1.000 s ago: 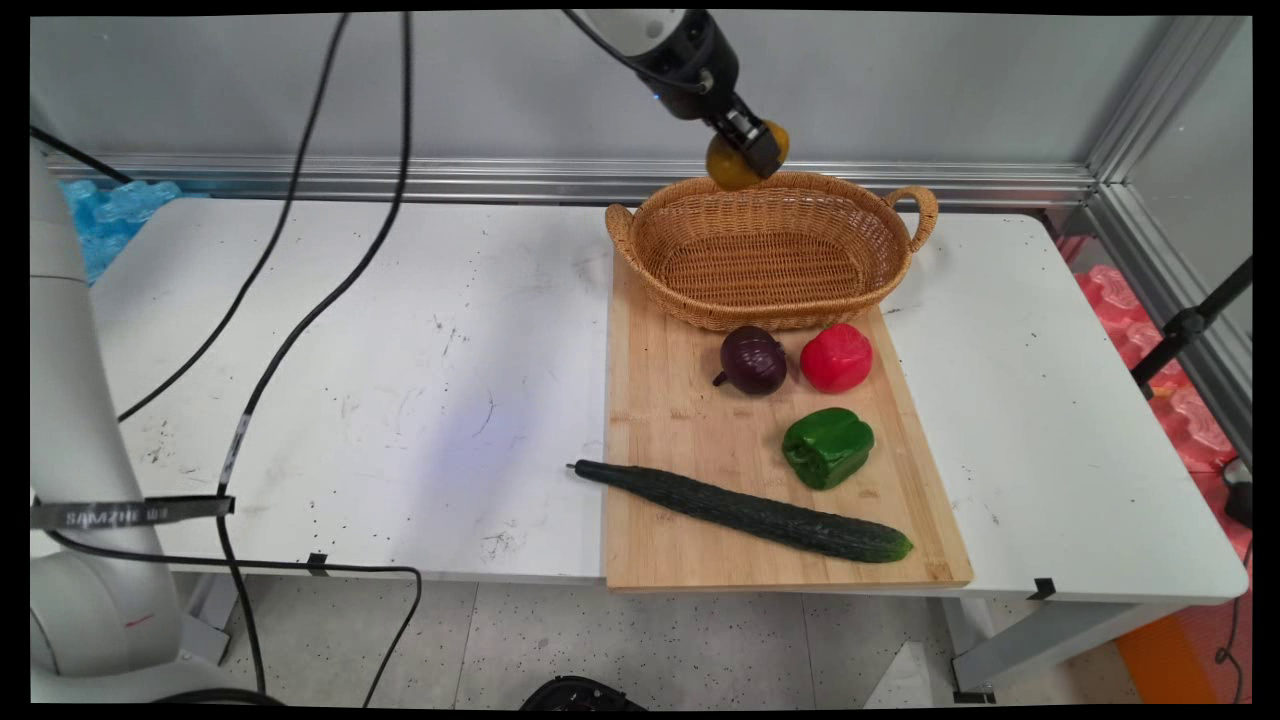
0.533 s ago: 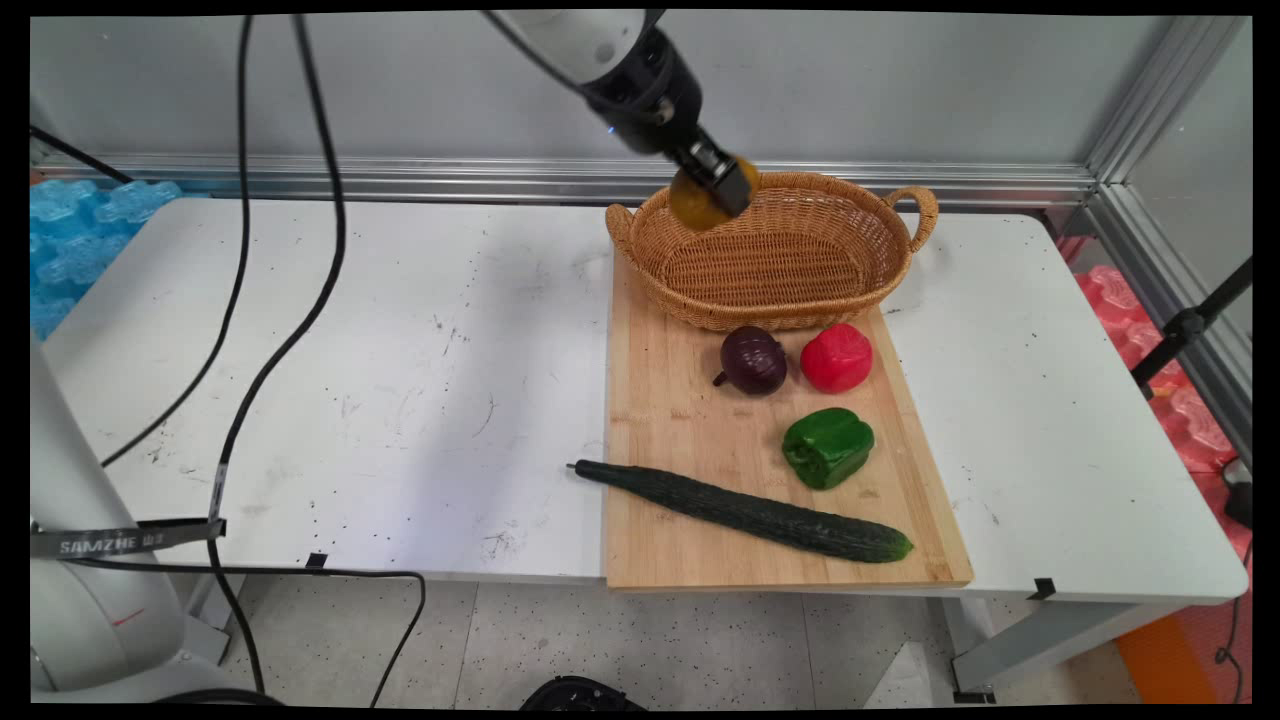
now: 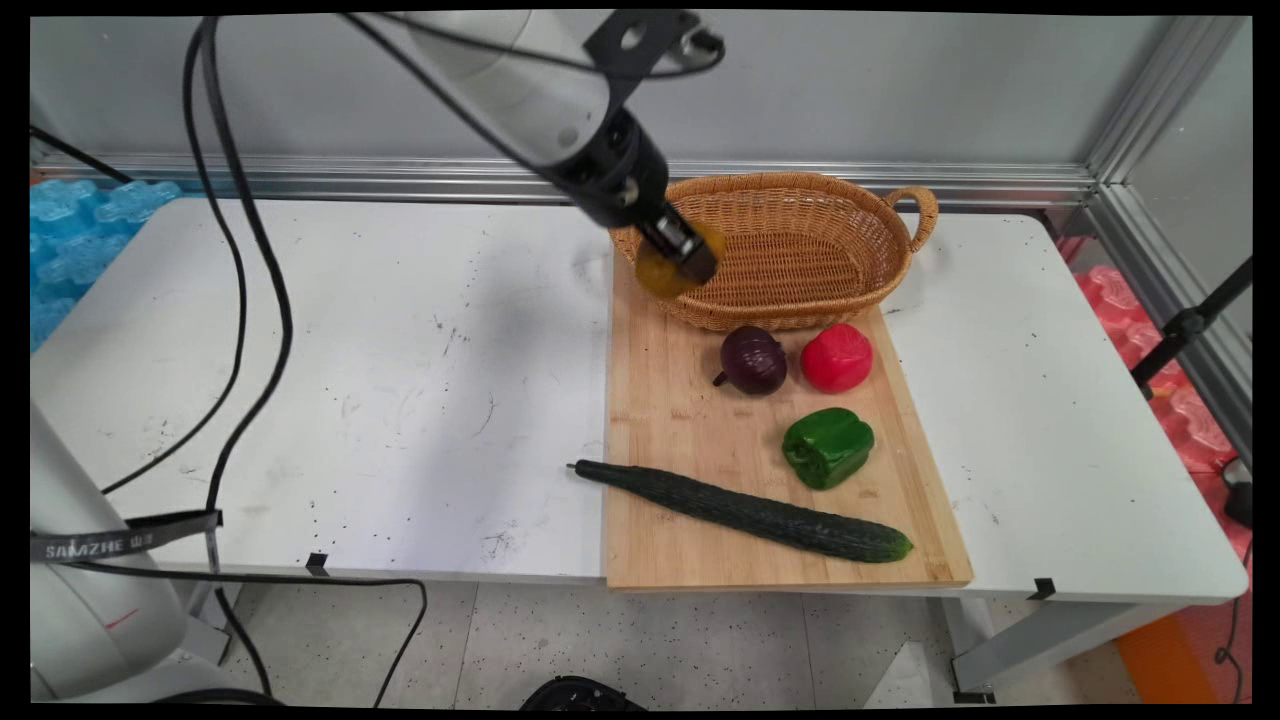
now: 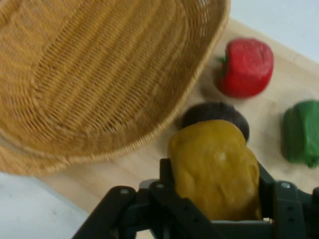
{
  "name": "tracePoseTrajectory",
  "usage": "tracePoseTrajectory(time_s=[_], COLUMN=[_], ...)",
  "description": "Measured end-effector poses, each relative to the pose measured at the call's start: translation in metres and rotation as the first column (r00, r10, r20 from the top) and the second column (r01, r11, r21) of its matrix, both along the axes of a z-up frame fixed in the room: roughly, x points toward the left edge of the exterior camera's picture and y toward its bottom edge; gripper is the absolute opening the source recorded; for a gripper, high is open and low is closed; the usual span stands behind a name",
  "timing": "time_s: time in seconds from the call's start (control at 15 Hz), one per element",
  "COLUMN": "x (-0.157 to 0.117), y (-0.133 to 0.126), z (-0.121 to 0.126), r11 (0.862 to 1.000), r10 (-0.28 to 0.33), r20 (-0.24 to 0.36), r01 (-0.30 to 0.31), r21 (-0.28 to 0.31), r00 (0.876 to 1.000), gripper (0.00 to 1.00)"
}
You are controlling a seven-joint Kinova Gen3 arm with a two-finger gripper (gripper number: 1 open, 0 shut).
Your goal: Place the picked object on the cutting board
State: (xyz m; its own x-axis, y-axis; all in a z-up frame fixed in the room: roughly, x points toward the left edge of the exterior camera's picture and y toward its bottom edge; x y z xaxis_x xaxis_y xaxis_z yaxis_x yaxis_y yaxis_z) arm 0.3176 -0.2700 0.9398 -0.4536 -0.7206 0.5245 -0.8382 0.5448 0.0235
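Observation:
My gripper (image 3: 682, 262) is shut on a yellow pepper (image 3: 660, 276), and hangs in the air over the near left rim of the wicker basket (image 3: 790, 300). In the hand view the yellow pepper (image 4: 215, 169) fills the space between the fingers (image 4: 167, 179), with the empty basket (image 4: 99, 74) above and left of it. Beyond the pepper lie a purple onion (image 4: 214, 113), a red pepper (image 4: 245, 67) and a green pepper (image 4: 301, 132) on the wooden board (image 4: 149, 164).
The wooden board (image 3: 680, 420) carries the basket at its far end, then the purple onion (image 3: 752, 360), red pepper (image 3: 836, 357), green pepper (image 3: 828, 446) and a long cucumber (image 3: 745, 511) near the front edge. Black cables (image 3: 240, 300) hang over the white table (image 3: 350, 380).
The gripper has moved toward the front and to the left with the yellow pepper, from above the basket's far rim to its near left rim.

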Motion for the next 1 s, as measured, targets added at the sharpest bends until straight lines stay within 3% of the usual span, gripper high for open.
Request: tracePoseTrajectory(time_s=[0.4, 1.0], x=[-0.007, -0.015], y=[0.017, 0.014], z=[-0.045, -0.111], r11=[1.0, 0.999], r10=[-0.009, -0.022], r20=[0.03, 0.065], r01=[0.008, 0.02], r21=[0.013, 0.031], r00=[1.0, 0.998], gripper=[0.0, 0.0])
